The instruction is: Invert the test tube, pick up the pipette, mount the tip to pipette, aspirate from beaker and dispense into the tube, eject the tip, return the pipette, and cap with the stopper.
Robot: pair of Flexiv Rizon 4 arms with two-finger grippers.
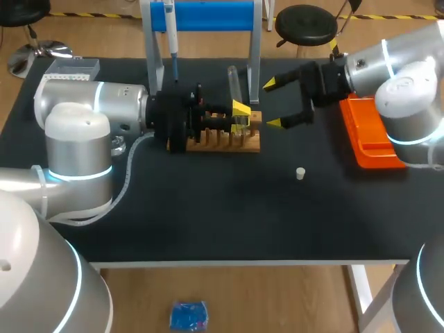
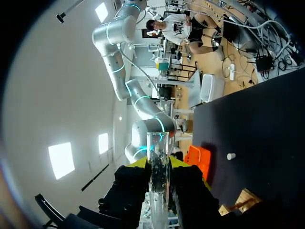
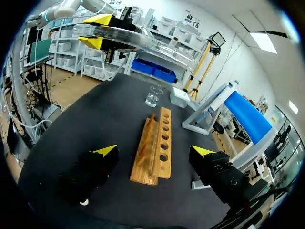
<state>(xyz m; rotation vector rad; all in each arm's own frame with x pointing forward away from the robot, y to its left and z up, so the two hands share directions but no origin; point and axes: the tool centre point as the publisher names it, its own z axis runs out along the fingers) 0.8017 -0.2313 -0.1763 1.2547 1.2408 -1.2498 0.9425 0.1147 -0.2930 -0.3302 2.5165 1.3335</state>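
Firmly pinched between the left gripper's (image 1: 241, 113) yellow-tipped fingers, the glass test tube (image 1: 234, 87) lies level over the wooden tube rack (image 1: 229, 142), with the right gripper (image 1: 272, 104) hanging just beside it, fingers spread and empty. Turning the tube here risks knocking it against the rack or the neighbouring fingers, and smooth glass could slip from the pinch.
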